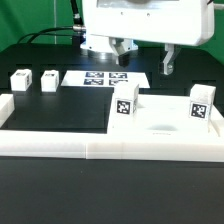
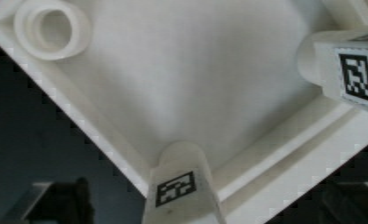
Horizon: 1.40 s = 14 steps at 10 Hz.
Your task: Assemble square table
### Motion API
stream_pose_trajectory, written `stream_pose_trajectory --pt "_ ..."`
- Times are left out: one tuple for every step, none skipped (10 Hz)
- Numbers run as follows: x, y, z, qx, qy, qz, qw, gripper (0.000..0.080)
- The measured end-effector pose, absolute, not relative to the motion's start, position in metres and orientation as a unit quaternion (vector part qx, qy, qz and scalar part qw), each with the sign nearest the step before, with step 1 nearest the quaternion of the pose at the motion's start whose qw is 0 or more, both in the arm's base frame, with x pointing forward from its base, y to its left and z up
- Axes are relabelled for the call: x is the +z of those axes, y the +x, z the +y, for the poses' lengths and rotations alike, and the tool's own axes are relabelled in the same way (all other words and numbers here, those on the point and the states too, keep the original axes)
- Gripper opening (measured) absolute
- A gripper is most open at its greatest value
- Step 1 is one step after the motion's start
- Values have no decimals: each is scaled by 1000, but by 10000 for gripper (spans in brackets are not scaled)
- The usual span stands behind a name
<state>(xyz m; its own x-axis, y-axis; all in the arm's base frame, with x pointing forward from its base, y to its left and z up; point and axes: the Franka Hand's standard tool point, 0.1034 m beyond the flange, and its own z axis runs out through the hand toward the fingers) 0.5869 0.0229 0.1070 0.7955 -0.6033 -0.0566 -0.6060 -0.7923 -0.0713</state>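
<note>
Nearest runs the border wall [image 1: 60,148]. Behind it, toward the exterior view's right, the square tabletop [image 1: 160,122] lies flat and carries one upright leg [image 1: 124,101] and a second upright leg [image 1: 200,104]. Two loose legs [image 1: 19,81] lie at left, and the marker board [image 1: 105,77] lies beyond. Farthest, the gripper [image 1: 167,66] hangs wide open and empty.

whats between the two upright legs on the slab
Only bare white slab between the leg on the exterior view's left and the leg on its right; the wrist view shows the same.
</note>
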Motion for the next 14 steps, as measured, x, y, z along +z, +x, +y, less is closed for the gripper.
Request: stream_pose_trajectory --pt "100 585 14 15 -971 237 41 649" --pt "97 588 5 3 -977 206 44 649" --pt "97 588 4 3 -979 199 42 649" --pt "97 588 4 3 -980 197 42 649" --pt "97 588 4 3 -979 198 42 649" --pt "97 588 4 3 -979 198 42 649" --pt "95 588 2 -4 -982 184 39 649" --pt "86 579 -2 -24 -988 150 22 649" --pt "76 565 2 -20 -993 118 2 649" --pt "69 560 0 -33 -997 70 -16 649" --pt "56 553 -7 -36 -998 55 -25 649" --pt "46 549 -11 -30 -998 55 -30 649" --pt "43 552 -12 -30 -997 58 -31 649" --pt "38 555 -12 -29 -997 61 -32 649"
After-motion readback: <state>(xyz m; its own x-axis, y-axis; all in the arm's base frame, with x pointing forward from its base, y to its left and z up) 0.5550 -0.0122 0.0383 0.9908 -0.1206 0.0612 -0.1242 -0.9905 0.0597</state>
